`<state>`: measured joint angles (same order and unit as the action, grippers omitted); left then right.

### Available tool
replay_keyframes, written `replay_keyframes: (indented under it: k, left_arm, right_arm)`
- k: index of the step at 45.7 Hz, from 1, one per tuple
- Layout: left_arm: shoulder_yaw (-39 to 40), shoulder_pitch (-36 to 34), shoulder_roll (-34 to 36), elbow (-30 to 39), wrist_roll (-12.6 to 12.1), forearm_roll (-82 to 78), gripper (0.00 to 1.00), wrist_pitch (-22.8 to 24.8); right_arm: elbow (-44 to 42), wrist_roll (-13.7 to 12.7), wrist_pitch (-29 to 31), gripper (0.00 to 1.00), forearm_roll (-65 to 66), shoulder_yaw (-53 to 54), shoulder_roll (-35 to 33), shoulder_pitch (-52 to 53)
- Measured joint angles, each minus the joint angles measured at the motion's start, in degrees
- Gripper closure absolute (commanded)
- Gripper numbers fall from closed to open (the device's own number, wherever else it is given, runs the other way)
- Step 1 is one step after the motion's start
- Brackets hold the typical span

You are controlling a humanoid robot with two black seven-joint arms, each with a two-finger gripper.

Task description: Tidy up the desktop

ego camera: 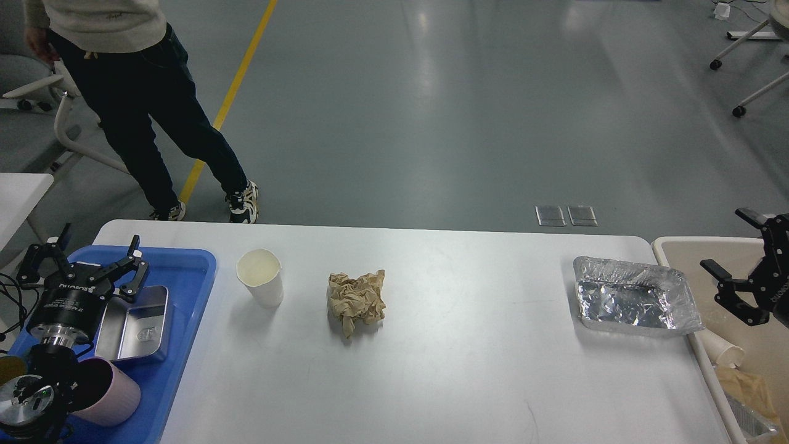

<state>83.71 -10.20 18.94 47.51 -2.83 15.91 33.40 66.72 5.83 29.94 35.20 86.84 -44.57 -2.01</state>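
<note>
The white desktop [468,345] carries a white paper cup [261,277], a crumpled brown paper ball [357,300] and a crinkled foil tray [635,304] near its right edge. My left gripper [83,262] is open and empty above the back of the blue tray [185,290]. My right gripper [736,256] is open and empty over the beige bin [696,246], just right of the foil tray.
The blue tray holds a steel box [135,324], a pink mug [108,391] and a partly hidden dark mug. The bin holds a paper cup [727,353] and brown paper. A person [142,92] stands behind the table's left end.
</note>
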Motion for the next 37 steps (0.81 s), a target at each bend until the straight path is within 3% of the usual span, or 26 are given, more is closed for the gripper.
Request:
replay_keyframes:
  k: [37]
  left_arm:
    - [-0.2,-0.6,-1.1,0.0,0.6,0.0,0.04,-1.2]
  right_arm:
    - [24.8,0.3,0.2,0.00,41.3,-1.1,-36.4,-0.2]
